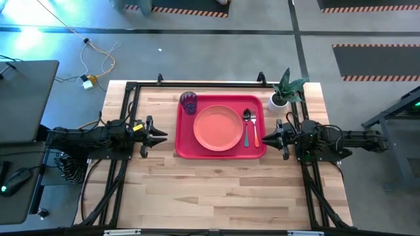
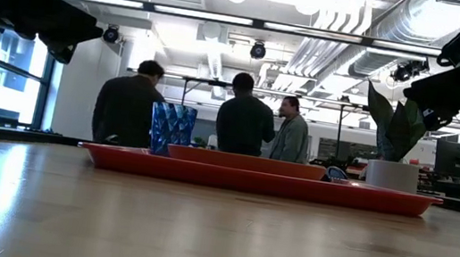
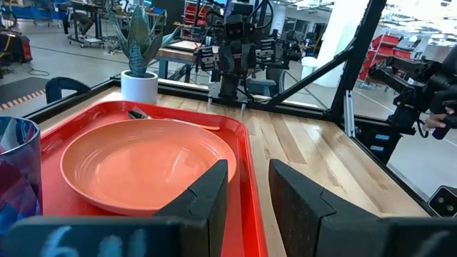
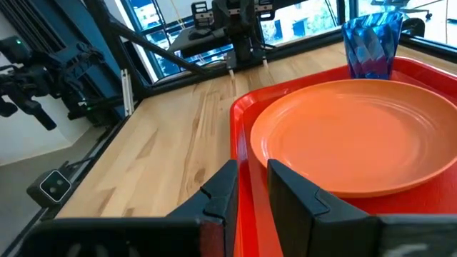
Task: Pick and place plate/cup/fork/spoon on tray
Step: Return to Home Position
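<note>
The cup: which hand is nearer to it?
Left. The left hand hangs empty off the tray's left edge, close to the cup at the tray's far-left corner. The right hand sits off the opposite edge.

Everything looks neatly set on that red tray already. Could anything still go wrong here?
Possibly. The translucent blue-purple cup stands in the corner of the large red plastic tray, near its rim, so a bump could tip it. Both the left gripper and the right gripper hang close to the tray's short sides; a careless swing might shove it and rattle the teal-handled spoon and orange-handled fork.
</note>
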Action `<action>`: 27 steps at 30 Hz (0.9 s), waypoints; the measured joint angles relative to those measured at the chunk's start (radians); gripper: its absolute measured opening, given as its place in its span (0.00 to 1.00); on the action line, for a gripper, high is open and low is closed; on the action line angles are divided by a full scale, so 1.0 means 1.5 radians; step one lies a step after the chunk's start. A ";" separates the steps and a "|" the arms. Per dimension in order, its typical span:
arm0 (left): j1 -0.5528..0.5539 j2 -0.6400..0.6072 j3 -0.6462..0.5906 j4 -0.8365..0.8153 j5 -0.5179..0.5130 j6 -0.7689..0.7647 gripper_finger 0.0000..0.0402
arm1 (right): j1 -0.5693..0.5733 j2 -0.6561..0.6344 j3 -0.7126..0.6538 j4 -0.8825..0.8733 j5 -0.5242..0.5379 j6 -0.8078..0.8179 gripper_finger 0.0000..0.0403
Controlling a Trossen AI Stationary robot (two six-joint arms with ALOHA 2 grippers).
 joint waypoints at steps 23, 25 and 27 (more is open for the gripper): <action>0.000 0.000 0.000 0.000 0.000 0.000 0.23 | 0.000 0.000 0.000 -0.014 0.003 0.032 0.17; 0.000 0.000 0.000 0.000 0.000 0.000 0.23 | 0.000 0.000 0.000 -0.014 0.003 0.032 0.17; 0.000 0.000 0.000 0.000 0.000 0.000 0.23 | 0.000 0.000 0.000 -0.014 0.003 0.035 0.17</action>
